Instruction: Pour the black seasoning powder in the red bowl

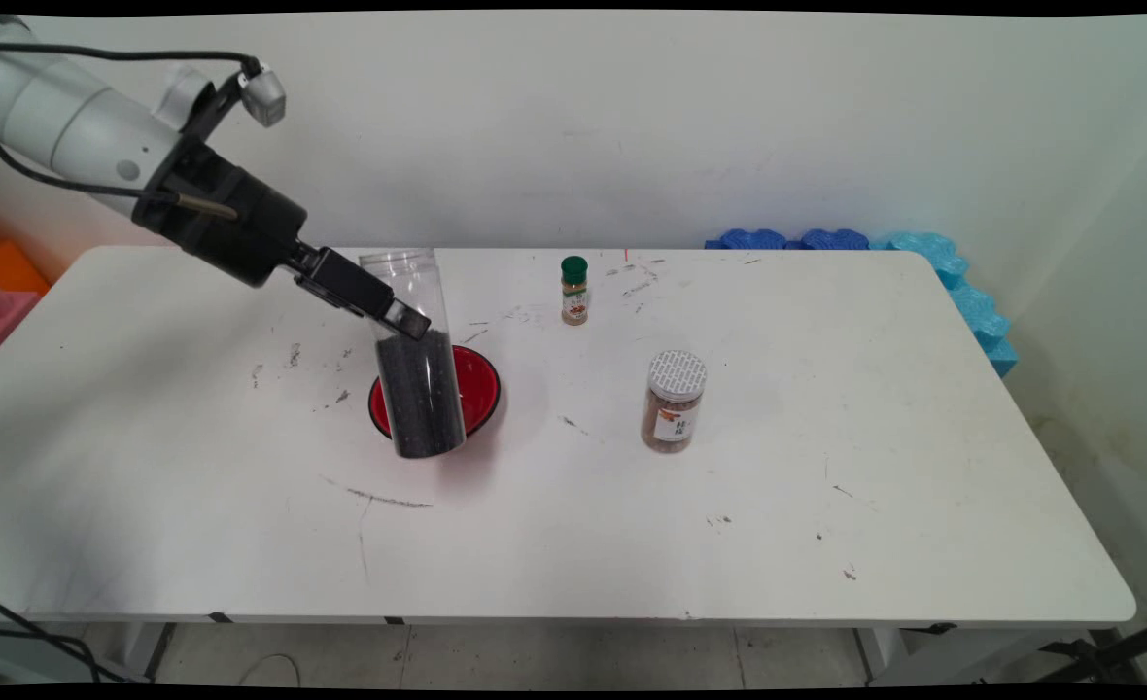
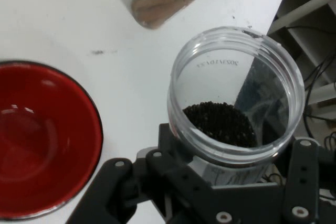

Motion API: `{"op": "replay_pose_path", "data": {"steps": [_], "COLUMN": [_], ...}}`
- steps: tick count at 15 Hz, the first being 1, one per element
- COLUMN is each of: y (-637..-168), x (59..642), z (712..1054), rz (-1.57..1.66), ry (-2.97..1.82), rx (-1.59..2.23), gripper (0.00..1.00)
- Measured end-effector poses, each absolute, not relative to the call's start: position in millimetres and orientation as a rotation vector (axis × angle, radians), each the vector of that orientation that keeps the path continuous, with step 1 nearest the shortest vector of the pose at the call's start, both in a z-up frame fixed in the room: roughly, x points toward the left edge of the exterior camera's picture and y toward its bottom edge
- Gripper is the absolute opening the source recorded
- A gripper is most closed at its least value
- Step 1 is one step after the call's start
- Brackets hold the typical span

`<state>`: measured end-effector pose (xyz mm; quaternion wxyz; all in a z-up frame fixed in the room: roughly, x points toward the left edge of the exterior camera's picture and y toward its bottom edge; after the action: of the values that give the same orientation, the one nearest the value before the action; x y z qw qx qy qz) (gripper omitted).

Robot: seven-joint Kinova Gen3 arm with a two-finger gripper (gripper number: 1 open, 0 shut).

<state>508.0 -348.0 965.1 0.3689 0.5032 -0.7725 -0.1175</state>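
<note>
My gripper (image 1: pixel 400 319) is clamped on a clear open-top jar (image 1: pixel 414 355), about half full of small black grains, lid off. I reach in from the upper left of the frame and hold it by its upper part, near upright, tilted slightly. The jar sits left of centre, over the near-left part of a red bowl (image 1: pixel 477 389); I can't tell if its base touches the table (image 1: pixel 826 486) or the bowl. In the hand view the jar mouth (image 2: pixel 236 95) faces the camera, grains low inside, my fingers (image 2: pixel 299 182) pressed against its wall, the bowl (image 2: pixel 47 140) to the left and empty. A brown-filled jar with a white lid (image 1: pixel 675 401) stands right of centre, well apart. A small green-capped spice bottle (image 1: pixel 574 290) stands nearer the far edge. Blue foam blocks (image 1: pixel 953 282) hug the far right corner. The lower half and right side of the table are bare, with plenty of room to both edges.
</note>
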Motion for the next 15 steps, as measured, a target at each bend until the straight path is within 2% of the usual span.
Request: {"op": "replay_pose_path", "data": {"steps": [15], "y": [-351.3], "x": [501.5], "z": [928.8], "rz": [-0.550], "ry": [-1.684], "rx": [1.660], "gripper": [0.00]}}
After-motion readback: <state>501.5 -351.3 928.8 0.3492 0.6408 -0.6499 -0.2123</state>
